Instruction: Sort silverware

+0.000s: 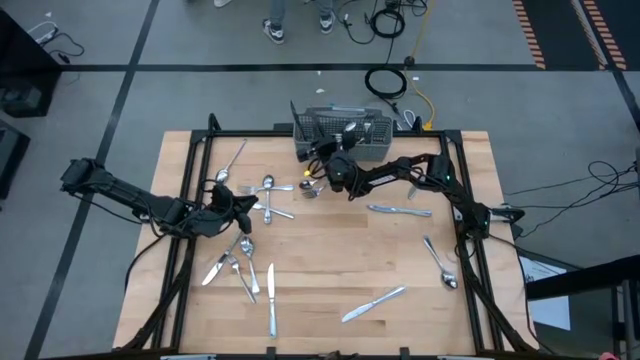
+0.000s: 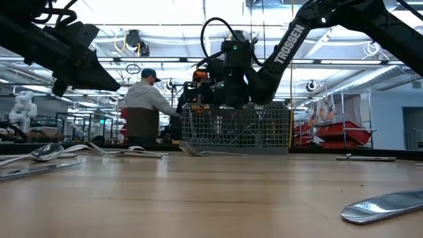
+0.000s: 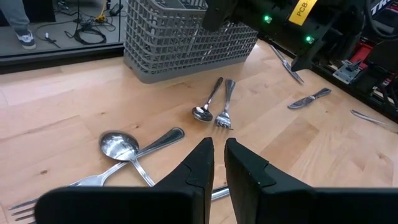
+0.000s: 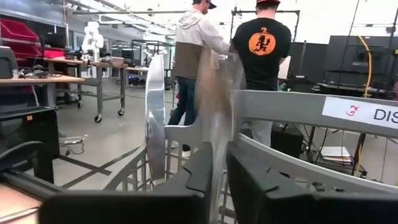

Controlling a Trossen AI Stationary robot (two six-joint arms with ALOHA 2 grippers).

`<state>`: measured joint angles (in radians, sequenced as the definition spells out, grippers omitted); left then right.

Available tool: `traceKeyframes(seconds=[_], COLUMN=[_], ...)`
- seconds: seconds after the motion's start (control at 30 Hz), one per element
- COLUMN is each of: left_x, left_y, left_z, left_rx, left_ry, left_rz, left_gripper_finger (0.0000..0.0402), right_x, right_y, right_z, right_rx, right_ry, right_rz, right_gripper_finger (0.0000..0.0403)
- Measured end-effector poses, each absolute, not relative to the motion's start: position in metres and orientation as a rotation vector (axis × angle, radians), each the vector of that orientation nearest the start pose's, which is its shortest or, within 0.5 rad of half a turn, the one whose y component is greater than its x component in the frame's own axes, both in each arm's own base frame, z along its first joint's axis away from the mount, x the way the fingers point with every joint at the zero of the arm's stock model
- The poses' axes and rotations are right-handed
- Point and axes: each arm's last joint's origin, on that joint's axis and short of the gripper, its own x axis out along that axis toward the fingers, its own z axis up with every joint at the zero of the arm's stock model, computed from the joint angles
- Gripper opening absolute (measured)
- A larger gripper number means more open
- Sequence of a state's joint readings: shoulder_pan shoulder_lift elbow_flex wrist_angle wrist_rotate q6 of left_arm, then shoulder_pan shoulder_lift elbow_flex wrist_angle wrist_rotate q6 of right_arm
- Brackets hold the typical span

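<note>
Silverware lies scattered on the wooden table [image 1: 330, 250]: a spoon [image 3: 205, 106] and a fork [image 3: 227, 106] side by side, knives [image 1: 398, 210] [image 1: 373, 303] and a spoon [image 1: 440, 262]. The grey mesh basket [image 1: 340, 130] stands at the far edge. My right gripper [image 4: 220, 165] hovers over the basket's near side [image 2: 238, 129], its fingers a narrow gap apart. A blurred silver piece [image 4: 214, 106] stands in that gap. Another silver piece [image 4: 155, 118] stands upright in the basket. My left gripper [image 3: 219, 152] waits at the table's left over a crossed spoon and fork, narrowly open and holding nothing. My right gripper has the blurred silver piece [image 4: 216, 134] upright between its fingers, above the basket. Whether the fingers touch it, I cannot tell. The piece's lower end is hidden behind the fingers.
More cutlery lies near the table's front left [image 1: 240, 265] and a knife [image 1: 271, 298] beside it. A spoon [image 1: 235, 155] lies at the far left. Two people [image 4: 193, 50] [image 4: 261, 50] stand in the room beyond the basket.
</note>
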<state>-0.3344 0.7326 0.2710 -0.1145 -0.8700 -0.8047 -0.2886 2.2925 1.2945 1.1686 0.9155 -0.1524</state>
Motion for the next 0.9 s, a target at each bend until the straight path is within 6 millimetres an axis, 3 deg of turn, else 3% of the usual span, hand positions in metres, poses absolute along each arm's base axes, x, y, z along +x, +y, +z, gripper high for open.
traceKeyframes(seconds=[0.3,0.43,0.6,0.7,0.9], left_x=[0.142,0.142,0.142,0.145,0.156], left_y=[-0.026,-0.026,-0.026,-0.027,-0.029], left_z=[0.178,0.178,0.179,0.183,0.217], left_rx=[-0.44,-0.44,-0.442,-0.448,-0.544], left_ry=[0.238,0.237,0.229,0.195,0.051], left_rz=[0.672,0.672,0.669,0.639,0.525], left_gripper_finger=[0.0047,0.0048,0.0047,0.0048,0.0048], right_x=[0.436,0.432,0.422,0.414,0.379], right_y=[-0.153,-0.146,-0.128,-0.114,-0.069], right_z=[0.145,0.159,0.231,0.27,0.353], right_rx=[-0.07,-0.173,-0.352,-0.457,-0.619], right_ry=[-0.108,-0.143,-0.185,-0.112,0.07], right_rz=[-1.21,-1.233,-1.257,-1.24,-1.128], right_gripper_finger=[0.0136,0.0161,0.0175,0.0176,0.0176])
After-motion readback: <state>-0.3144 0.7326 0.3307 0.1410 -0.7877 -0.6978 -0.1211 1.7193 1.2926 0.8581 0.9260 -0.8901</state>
